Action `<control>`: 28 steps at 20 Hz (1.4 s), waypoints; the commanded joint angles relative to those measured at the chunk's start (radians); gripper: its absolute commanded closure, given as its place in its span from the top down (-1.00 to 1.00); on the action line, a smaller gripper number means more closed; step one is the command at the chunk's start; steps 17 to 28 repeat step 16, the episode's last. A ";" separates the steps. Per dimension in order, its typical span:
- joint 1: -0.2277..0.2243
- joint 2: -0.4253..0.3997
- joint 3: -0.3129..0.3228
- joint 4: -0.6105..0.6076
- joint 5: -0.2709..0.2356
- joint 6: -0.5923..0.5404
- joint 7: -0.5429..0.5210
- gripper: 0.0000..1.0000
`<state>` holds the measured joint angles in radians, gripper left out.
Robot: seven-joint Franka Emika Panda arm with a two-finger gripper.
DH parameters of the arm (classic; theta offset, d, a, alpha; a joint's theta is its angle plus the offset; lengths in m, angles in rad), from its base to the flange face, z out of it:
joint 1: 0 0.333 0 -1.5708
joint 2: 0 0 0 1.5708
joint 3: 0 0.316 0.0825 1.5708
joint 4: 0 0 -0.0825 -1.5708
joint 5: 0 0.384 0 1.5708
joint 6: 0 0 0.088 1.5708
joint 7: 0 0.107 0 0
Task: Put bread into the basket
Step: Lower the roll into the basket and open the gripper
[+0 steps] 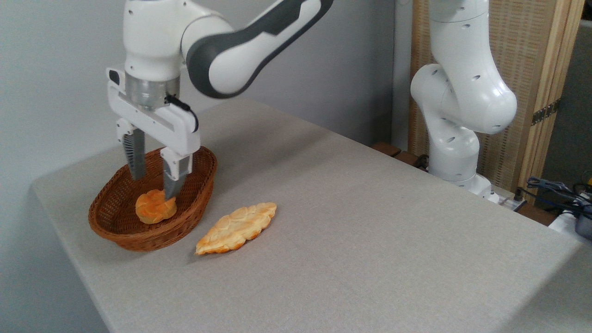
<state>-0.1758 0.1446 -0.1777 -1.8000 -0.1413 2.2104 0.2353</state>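
**Bun in the basket, fingers spread above it**

The grey table (351,222) fills most of the view, its far-left corner carrying everything of interest. The white arm (240,41) reaches in from its base at the right edge and bends down over that corner. Beneath it sits the basket (111,222), oval and brown, near the table's left edge. The gripper (154,185) hangs inside the basket's rim, pointing down at a slight tilt, its fingers set well apart with nothing pinched between them. Just right of the basket, on the bare table, lies a flat, pale golden leaf-shaped pastry (237,227), close to the wicker wall; whether it touches is unclear. The bread (155,207), a small orange-brown knotted bun, rests on the basket floor, the right fingertip at its top edge.
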 commanded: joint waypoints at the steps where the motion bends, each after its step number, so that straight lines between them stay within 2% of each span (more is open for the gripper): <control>1: 0.005 -0.066 0.066 0.013 0.083 -0.181 0.067 1.00; 5: 0.004 -0.092 0.156 0.042 0.095 -0.356 0.304 1.00; 9: 0.004 -0.114 0.247 0.044 0.095 -0.402 0.494 1.00; 11: 0.004 -0.120 0.268 0.044 0.095 -0.446 0.564 1.00; 14: 0.004 -0.123 0.311 0.053 0.088 -0.462 0.570 1.00; 28: 0.004 -0.123 0.310 0.067 0.081 -0.475 0.565 1.00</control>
